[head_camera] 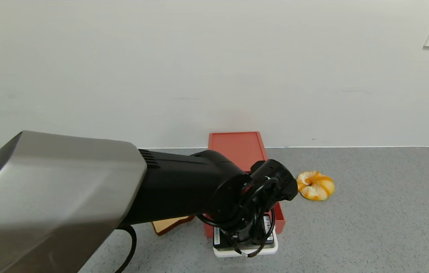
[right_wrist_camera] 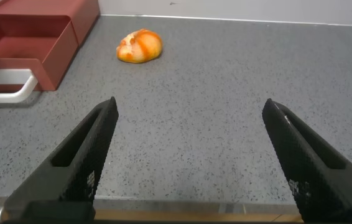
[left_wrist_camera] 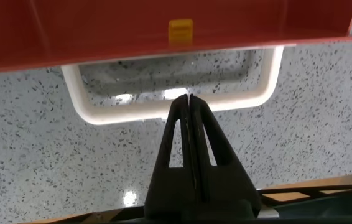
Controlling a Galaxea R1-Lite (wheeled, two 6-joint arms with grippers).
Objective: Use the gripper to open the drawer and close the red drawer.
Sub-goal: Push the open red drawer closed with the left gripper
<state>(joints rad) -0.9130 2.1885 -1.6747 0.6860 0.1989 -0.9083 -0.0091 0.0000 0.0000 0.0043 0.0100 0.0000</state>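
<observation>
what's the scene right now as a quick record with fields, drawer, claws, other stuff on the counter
drawer: red drawer pulled open, small yellow block in the tray
handle: white loop handle at its front
left claw: left claw shut, tips at the handle's front bar, gripping nothing
right claw: right claw open, hovering over bare counter, away from the drawer
counter: grey speckled counter
other items: orange-and-white bun right of the drawer; bread slice left of it, mostly hidden under the left arm

L gripper (left_wrist_camera: pixel 189 102) fingers pressed together, arm extended fwd; R gripper (right_wrist_camera: pixel 188 155) fingers spread wide.
</observation>
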